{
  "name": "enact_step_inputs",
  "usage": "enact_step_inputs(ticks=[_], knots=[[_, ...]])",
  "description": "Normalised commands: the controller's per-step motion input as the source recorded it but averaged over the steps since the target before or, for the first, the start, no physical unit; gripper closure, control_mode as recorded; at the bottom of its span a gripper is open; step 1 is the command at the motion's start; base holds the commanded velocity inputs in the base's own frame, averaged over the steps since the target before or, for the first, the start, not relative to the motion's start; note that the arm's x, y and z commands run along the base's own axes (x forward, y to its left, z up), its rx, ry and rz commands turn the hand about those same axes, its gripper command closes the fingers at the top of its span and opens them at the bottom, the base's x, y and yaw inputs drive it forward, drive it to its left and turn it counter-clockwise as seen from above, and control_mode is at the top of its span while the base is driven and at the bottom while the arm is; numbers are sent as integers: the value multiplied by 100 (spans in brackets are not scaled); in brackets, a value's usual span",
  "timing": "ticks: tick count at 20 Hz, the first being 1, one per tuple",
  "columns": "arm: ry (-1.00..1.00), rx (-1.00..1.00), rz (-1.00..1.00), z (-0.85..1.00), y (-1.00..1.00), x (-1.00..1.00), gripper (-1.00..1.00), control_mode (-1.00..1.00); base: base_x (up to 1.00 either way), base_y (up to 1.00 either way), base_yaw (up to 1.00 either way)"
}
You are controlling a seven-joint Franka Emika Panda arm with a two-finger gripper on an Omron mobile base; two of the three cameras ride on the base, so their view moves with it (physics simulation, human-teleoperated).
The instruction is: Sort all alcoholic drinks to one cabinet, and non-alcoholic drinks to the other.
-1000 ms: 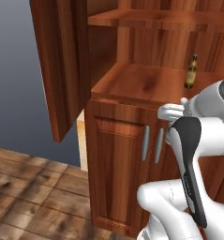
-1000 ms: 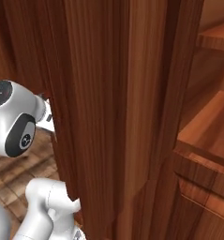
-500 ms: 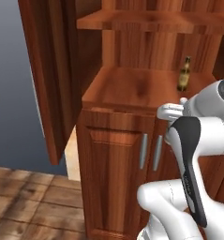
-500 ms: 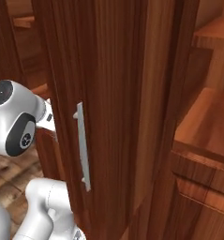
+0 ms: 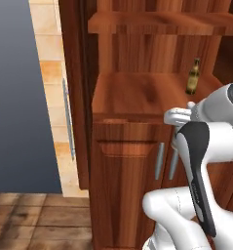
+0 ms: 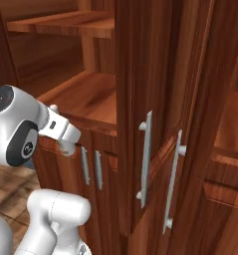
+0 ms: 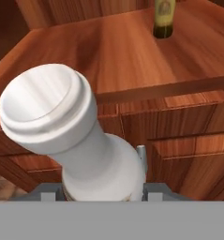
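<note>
The cabinet (image 5: 137, 161) is taking up most of the left base view, its reddish wood running from the upper shelf at the top of the frame down to the panelled lower doors with silver bar handles (image 5: 159, 160) at centre. Its doors are standing open, and the shelf (image 5: 137, 95) in the middle of that frame is carrying one drink: a small amber bottle (image 5: 192, 76) standing upright at the upper right, near the back. In the hand view the same amber bottle (image 7: 163, 18) is sitting at the top edge, well apart from the shelf's front lip.

A pale whitish bottle (image 7: 76, 136) is filling the lower left of the hand view, neck and flat mouth pointing up and away. The gripper (image 7: 101, 190) is closing around its lower body, jaws wide and pressing both sides. As glass it is likely stiff, smooth, slippery and breakable, fairly light; holding the wide body rather than the slim neck seems the safer hold, and setting it down gently beside the amber one looks wise.
</note>
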Motion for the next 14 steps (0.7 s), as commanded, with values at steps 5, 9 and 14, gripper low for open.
enact_step_inputs(ticks=[5,9,14], knots=[[0,0,0,0,0,0,100,100,28,33,-25],[0,0,0,0,0,0,100,100,34,8,-19],[0,0,0,0,0,0,100,100,54,0,-11]])
